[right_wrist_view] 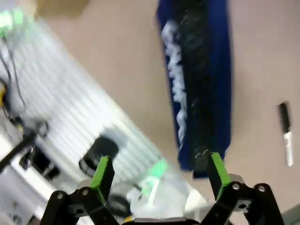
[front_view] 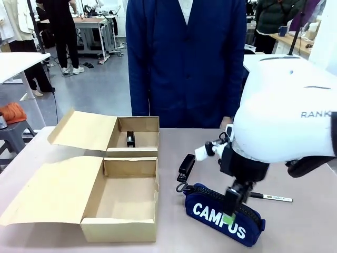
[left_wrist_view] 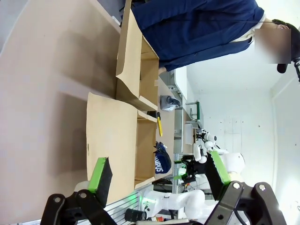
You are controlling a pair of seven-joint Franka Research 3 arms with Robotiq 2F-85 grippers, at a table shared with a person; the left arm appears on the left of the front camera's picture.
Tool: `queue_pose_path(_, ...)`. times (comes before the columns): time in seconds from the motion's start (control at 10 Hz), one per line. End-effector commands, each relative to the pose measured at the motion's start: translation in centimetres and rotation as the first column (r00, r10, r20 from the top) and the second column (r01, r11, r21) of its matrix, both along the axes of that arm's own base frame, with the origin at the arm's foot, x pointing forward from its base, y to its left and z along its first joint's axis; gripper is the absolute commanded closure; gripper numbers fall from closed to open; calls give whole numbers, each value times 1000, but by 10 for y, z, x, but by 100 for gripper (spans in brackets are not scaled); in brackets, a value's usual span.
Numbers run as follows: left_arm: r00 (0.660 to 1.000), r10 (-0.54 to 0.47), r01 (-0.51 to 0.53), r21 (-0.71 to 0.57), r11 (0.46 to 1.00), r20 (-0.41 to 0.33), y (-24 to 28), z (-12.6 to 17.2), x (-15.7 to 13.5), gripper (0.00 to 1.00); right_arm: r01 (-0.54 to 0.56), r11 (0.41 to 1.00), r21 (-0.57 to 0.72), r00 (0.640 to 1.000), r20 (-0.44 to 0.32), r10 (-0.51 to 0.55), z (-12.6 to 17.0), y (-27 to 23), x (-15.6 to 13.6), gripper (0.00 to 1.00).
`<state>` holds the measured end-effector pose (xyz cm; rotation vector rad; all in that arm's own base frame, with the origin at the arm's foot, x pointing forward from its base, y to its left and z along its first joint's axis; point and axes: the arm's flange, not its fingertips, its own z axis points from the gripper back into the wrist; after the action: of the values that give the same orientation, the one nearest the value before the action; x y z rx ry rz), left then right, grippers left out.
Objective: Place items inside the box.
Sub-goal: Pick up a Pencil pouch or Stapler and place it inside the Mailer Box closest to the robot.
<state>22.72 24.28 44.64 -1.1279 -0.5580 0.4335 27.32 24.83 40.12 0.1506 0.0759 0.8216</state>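
R gripper (right_wrist_view: 158,169) wide open, empty — hovers just over navy pouch (front_view: 202,208), which lies on table right of box (front_view: 118,231); stapler (front_view: 185,167) & marker (front_view: 271,197) near pouch; L gripper (left_wrist_view: 158,168) open, empty — box flaps folded back.

Beige desk (front_view: 189,150); person (front_view: 184,58) in navy jacket at far side; orange cloth (front_view: 11,112) on grey stool (front_view: 14,135), left.
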Motion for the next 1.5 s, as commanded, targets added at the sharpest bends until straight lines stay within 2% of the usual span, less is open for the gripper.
queue_pose_path(0.0,1000,-2,2,-4,1000,28,1,1,0,0,58,998,10,987,151,-59,-13,10,7,0)
queue_pose_path(0.1,1000,-2,2,-4,1000,28,1,1,0,0,44,999,-25,985,167,-39,-19,16,12,0)
queue_pose_path(0.4,1000,-2,2,-4,1000,28,1,1,0,0,-4,997,-78,998,64,9,-53,21,26,0)
queue_pose_path(0.6,1000,-2,2,-4,1000,28,1,1,0,0,-34,993,-111,999,-6,34,-63,15,23,0)
queue_pose_path(0.7,1000,-2,2,-4,1000,28,1,1,0,0,-88,985,-147,995,-51,81,-64,13,19,59)
queue_pose_path(0.8,1000,-2,2,-4,1000,28,1,1,0,0,-82,987,-138,996,-50,75,-61,12,18,60)
queue_pose_path(0.9,1000,-2,2,-4,1000,28,1,1,0,0,-79,988,-135,996,-46,74,-58,11,18,100)
queue_pose_path(1.0,1000,-2,2,-4,1000,28,1,1,0,0,-75,988,-133,997,-45,70,-57,10,17,64)
queue_pose_path(1.1,1000,-2,2,-4,1000,28,1,1,0,0,-70,989,-127,997,-45,65,-55,9,15,100)
queue_pose_path(1.4,1000,-2,2,-4,1000,28,1,1,0,0,-35,994,-101,999,-29,32,-47,1,12,100)
